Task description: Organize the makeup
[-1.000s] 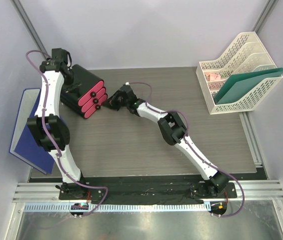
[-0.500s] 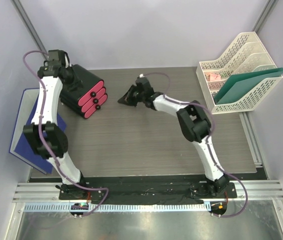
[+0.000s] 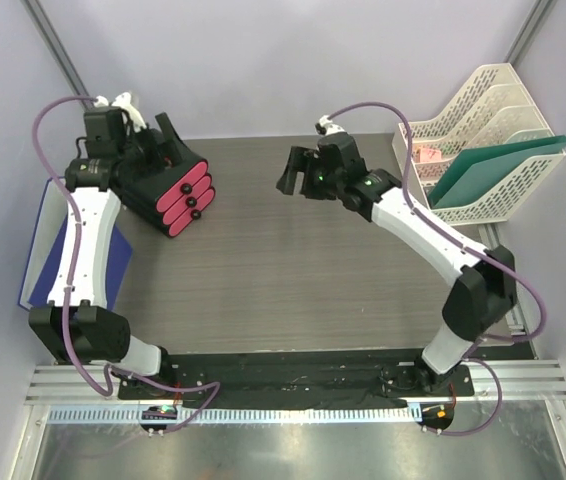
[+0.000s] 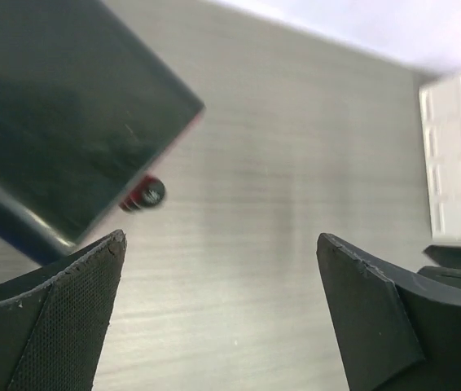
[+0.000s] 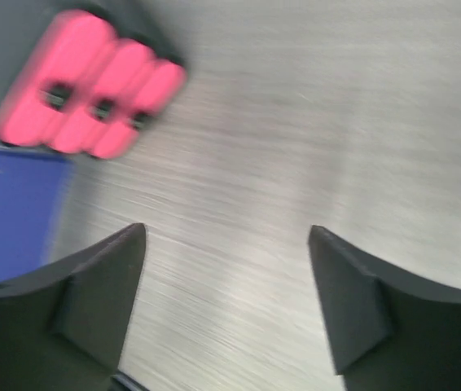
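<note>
Makeup: none of the small cosmetics can be picked out with certainty in any view. The small round piece point(image 4: 143, 194) peeking out at the box's lower edge in the left wrist view is a black drawer knob.
Left gripper point(image 3: 161, 138): a black two-finger pincer at the far left of the table, over the rear top edge of the box. Its textured fingers point(image 4: 68, 309) are spread wide with only bare tabletop between them. Whether it touches the box, I cannot tell.
Right gripper point(image 3: 296, 178): a black pincer over the far middle of the table, pointing left toward the drawers and well apart from them. Its jaws are released and hold nothing.
Box: a black rectangular box with three pink drawer fronts point(image 3: 158, 165), lying at an angle at the far left corner. The drawer faces are turned toward the table's centre and look blurred in the right wrist view.
Table: grey wood-grain tabletop point(image 3: 293, 270).
Rack: a white mesh file rack point(image 3: 483, 100) at the far right, with a green folder point(image 3: 493, 170) standing in it.
Sheet: a flat blue sheet point(image 3: 48, 250) on the table at its left edge.
</note>
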Robot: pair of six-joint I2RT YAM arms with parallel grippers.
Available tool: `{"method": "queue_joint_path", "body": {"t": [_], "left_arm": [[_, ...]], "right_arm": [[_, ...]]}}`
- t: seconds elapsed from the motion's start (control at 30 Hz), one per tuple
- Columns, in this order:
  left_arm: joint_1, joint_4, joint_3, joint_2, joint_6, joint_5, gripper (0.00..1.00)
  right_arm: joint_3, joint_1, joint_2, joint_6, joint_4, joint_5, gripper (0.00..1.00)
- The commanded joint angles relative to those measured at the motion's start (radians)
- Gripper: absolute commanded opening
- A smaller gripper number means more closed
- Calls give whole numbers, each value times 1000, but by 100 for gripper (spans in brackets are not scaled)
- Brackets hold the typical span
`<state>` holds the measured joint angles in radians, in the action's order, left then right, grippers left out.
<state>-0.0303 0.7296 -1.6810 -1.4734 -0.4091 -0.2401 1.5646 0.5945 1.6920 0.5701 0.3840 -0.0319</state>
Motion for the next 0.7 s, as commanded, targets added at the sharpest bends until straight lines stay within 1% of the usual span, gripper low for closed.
{"method": "queue_joint_path", "body": {"t": [0.0, 0.07, 0.13, 0.2, 0.27, 0.37, 0.43, 0.53, 0.67], "left_arm": [[65, -36, 81, 35, 36, -41, 100], [82, -36, 127, 51, 39, -39, 100], [112, -39, 165, 61, 39, -34, 100], [139, -42, 217, 76, 32, -16, 100], [155, -53, 266, 90, 18, -11, 100], [179, -71, 312, 102, 7, -11, 100], [191, -81, 328, 108, 12, -37, 100], [196, -84, 337, 114, -5, -45, 100], [196, -127, 369, 134, -14, -76, 100]], "right_arm": [[-130, 1, -116, -95, 159, 209, 94], [-199, 2, -193, -92, 184, 243, 100], [-242, 2, -266, -87, 203, 288, 100], [-296, 2, -304, -79, 217, 322, 100], [-343, 2, -357, -67, 236, 329, 100], [-395, 2, -406, -43, 250, 334, 99], [-417, 2, -425, -30, 254, 339, 100], [-454, 2, -457, -16, 254, 343, 100], [-471, 1, -477, -13, 257, 360, 100]]}}
